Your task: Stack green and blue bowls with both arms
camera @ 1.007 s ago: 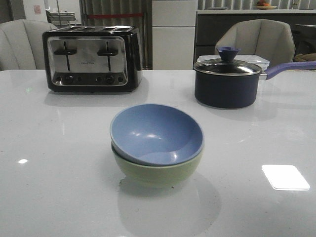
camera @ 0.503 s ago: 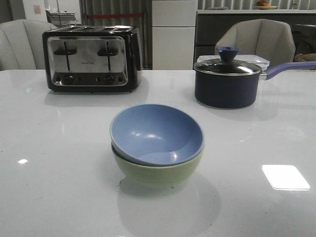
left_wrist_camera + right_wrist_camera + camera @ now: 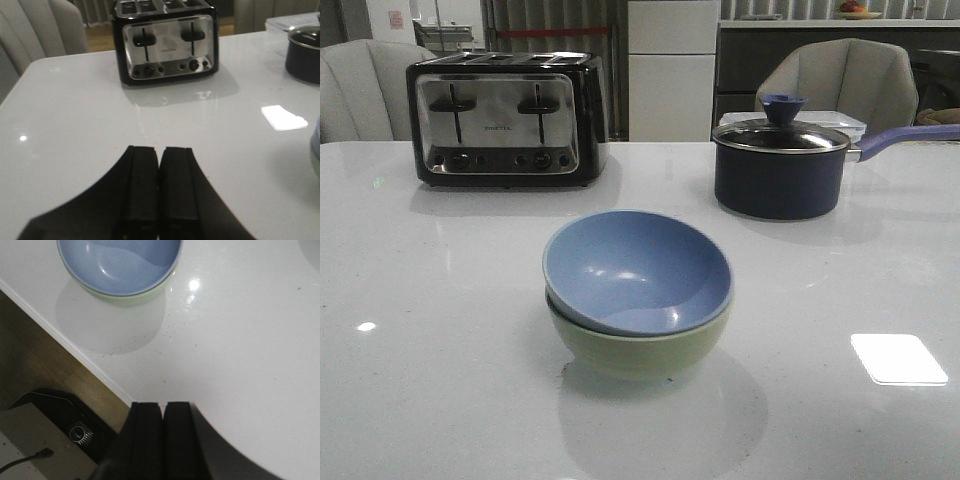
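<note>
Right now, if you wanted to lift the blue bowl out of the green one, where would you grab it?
Probably by the rim of the blue bowl, coming from above. It sits tilted in the green bowl, which hides its lower wall, so only the thin lip offers a pinch.

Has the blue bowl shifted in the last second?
No. The blue bowl sits nested in the green bowl, unchanged against the toaster and pan.

Kitchen or dining setting: a toaster (image 3: 506, 118) and saucepan (image 3: 781, 168) are sitting on a white table (image 3: 440, 380), with chairs (image 3: 840, 82) standing behind.
</note>
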Motion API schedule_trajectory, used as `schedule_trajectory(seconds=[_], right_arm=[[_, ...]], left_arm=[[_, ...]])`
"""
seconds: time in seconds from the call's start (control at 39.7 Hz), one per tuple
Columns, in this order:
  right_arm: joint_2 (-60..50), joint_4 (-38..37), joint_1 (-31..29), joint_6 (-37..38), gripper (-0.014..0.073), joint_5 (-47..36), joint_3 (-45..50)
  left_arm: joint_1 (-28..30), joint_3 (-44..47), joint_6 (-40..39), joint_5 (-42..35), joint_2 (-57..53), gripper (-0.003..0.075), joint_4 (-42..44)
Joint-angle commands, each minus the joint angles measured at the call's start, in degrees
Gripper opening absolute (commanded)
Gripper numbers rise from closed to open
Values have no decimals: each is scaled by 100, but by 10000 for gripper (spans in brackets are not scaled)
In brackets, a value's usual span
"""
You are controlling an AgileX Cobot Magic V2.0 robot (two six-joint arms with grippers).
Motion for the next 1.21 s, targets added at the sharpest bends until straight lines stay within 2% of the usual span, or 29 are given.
schedule_trajectory(seconds=[0.0,0.13,0.38,1.18], right_arm=[[-44,60,-52,1,53,-282,-176],[-44,60,-52,1,53,-282,-176],[-44,60,-52,1,53,-282,-176],[-44,60,-52,1,53,-261,-176]], left_arm=[[264,388,-27,-951,-459,97,-83],[509,945,-27,-1370,-1016,97,-196],[579,1486,-27,-2245,-1411,97,-296],[555,1475,-27,-2119,-1390,97,-296]])
